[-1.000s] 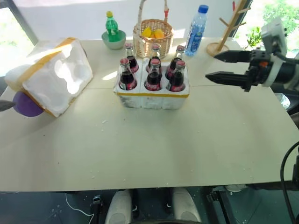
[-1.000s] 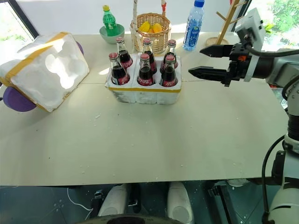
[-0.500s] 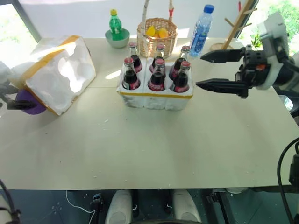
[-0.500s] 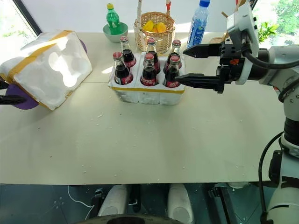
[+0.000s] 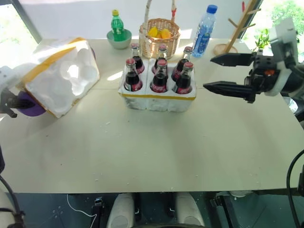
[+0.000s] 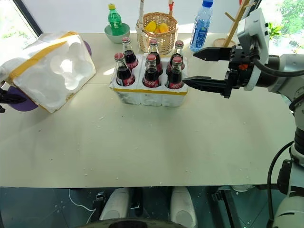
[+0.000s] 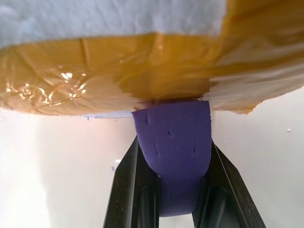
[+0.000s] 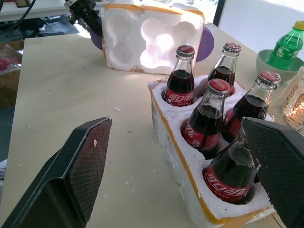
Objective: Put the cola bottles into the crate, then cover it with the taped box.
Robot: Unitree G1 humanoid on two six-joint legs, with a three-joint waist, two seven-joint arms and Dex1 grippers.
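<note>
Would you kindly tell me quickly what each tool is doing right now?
Left tool: shut on the purple handle fixed to the taped box.
Right tool: open, holding nothing, beside the crate.

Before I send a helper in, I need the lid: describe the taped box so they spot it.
On the table's left end, away from the crate of cola bottles, lies the taped box. It is tipped on its side, hollowed white foam banded in yellow tape.
</note>
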